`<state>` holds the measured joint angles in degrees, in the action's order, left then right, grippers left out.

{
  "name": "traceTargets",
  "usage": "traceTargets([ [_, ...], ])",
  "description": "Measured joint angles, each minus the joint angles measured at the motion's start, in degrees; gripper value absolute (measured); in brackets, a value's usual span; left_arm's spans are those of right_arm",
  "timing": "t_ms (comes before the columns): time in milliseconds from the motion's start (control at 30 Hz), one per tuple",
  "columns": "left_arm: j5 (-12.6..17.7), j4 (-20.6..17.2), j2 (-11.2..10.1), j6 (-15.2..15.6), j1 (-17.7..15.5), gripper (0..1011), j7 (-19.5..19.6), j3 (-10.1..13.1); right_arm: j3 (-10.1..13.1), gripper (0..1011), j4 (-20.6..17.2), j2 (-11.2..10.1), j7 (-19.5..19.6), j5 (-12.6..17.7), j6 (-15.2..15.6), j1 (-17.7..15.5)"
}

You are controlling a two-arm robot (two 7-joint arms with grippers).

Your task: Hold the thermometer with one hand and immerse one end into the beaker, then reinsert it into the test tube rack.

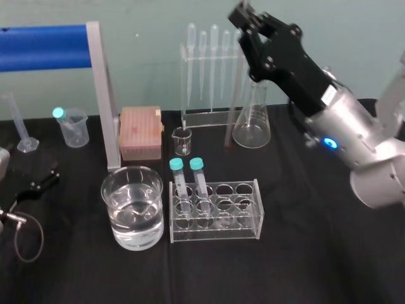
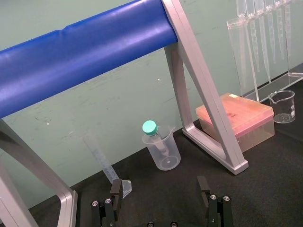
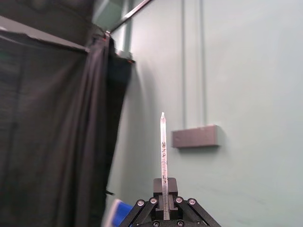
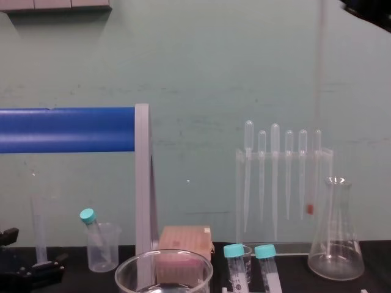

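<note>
Right tool [image 3: 164, 187] raised high over the back of the counter [image 1: 304, 266], jaws closed tight on the thermometer [image 3: 163, 142] near its upper end. The rod hangs down, its red tip in the air near the conical flask [image 1: 252, 123], well apart from the water-filled beaker [image 1: 155, 218] and the test tube rack [image 1: 240, 231].

Likely handling: thin glass, light, stiff, brittle, slick. The long free length below the grip will swing, so clamp gently and keep it vertical.

Left tool [image 2: 158, 196] parked at the counter's left, jaws apart, empty.

No legible text or numbers.
</note>
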<state>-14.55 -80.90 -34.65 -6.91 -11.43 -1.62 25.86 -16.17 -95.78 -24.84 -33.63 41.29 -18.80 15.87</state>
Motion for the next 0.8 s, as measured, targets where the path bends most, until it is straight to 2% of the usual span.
traceTargets([
  [200,0.00,0.00,0.00,0.00,0.00,1008,0.00,0.00,3.33,56,-2.27,-1.77,2.65,-1.82,0.46,-4.49],
  [300,0.00,0.00,0.00,0.00,0.00,1008,0.00,0.00,4.19,56,-2.36,-2.00,2.91,-2.15,0.67,-5.62],
  [500,0.00,0.00,0.00,0.00,0.00,1008,0.00,0.00,4.81,57,-0.53,-1.69,1.97,-1.96,1.39,-6.34],
  [800,0.00,0.00,0.00,0.00,0.00,1008,0.00,0.00,4.34,57,3.24,-0.49,-0.08,-1.14,1.87,-5.68],
])
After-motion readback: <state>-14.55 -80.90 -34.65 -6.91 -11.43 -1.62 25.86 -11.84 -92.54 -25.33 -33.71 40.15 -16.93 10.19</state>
